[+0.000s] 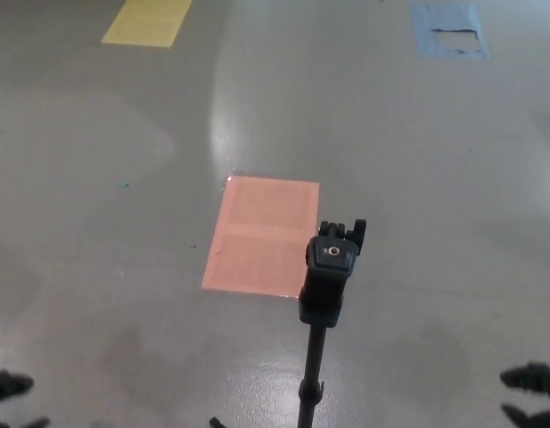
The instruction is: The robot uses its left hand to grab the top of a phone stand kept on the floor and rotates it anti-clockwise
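1. We see the phone stand (326, 285) just right of the frame's centre, rising from the bottom edge on a thin black pole, its black clamp head at the top with a small ring marking on its face.
2. The stand's head overlaps the lower right corner of a pink rectangular patch (261, 234) on the grey floor (417, 178).
3. Our left hand (9, 389) shows only as dark fingertips at the lower left corner, well apart from the stand; it is spread, and it touches nothing.
4. Our right hand (533, 389) peeks in at the lower right corner, likewise well apart from the stand, its fingers spread.
5. A yellow patch (148, 20) lies at the upper left, and a blue patch (448, 31) at the upper right.
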